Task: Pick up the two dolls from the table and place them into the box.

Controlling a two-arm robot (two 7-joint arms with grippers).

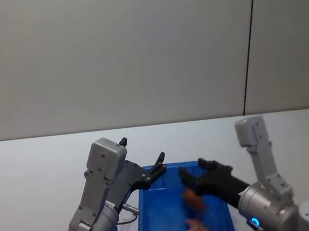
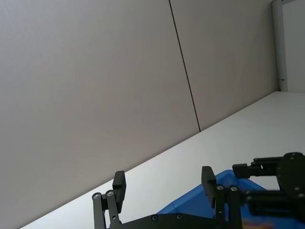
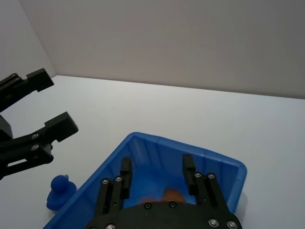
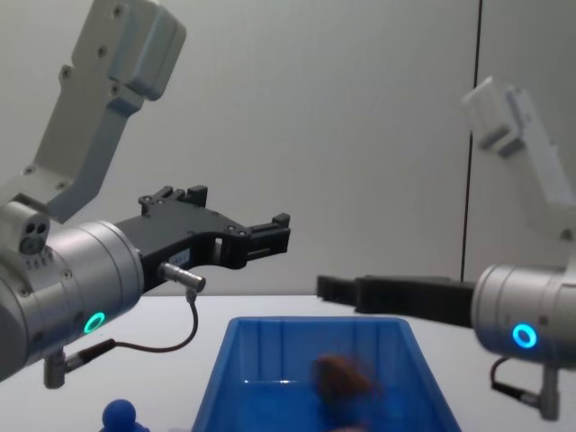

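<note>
The bright blue bin [image 1: 154, 207] is sitting open on the table, its ribbed walls sloping inward. A brown shaggy doll [image 1: 193, 198] is showing blurred near the bin's middle, and a pale pink doll [image 1: 198, 230] is lying at its six o'clock. The small blue round-headed figure [image 4: 120, 416] is standing upright on the table, just outside the bin's nine o'clock wall.

Bright, even indoor light, soft shadows

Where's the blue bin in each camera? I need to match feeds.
Head view: blue bin, bottom centre.
Left wrist view: a corner at the bottom, right of centre.
Right wrist view: lower centre, beyond the right gripper.
Chest view: bottom centre.
Shared landmark: the left gripper, jaws open, beside the bin's left wall.
</note>
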